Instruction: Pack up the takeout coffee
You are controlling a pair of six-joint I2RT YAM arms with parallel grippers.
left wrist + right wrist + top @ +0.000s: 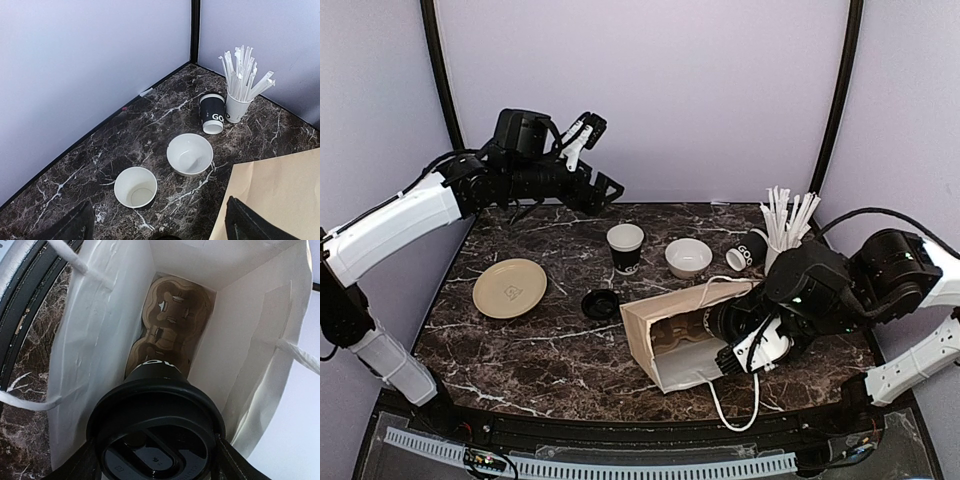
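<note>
I've got the lidded black paper coffee cup (155, 405) pinched in my right claw (155, 460), inside the mouth of the brown paper bag (672, 303) lying on its side, with the brown cardboard cup carrier (170, 315) deeper in. Up at the back, my left claw (160, 227) hangs spread wide and empty. The tipped black paper cup (212, 114) reads "GOO".

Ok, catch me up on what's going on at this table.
The right gripper holds a lidded black coffee cup in the mouth of a paper bag lying on its side, with a cardboard cup carrier at the bag's far end. The left gripper hangs open and empty above the back of the table. A second cup stands lidless near a loose black lid, and a third cup lies on its side by the straw cup.
</note>
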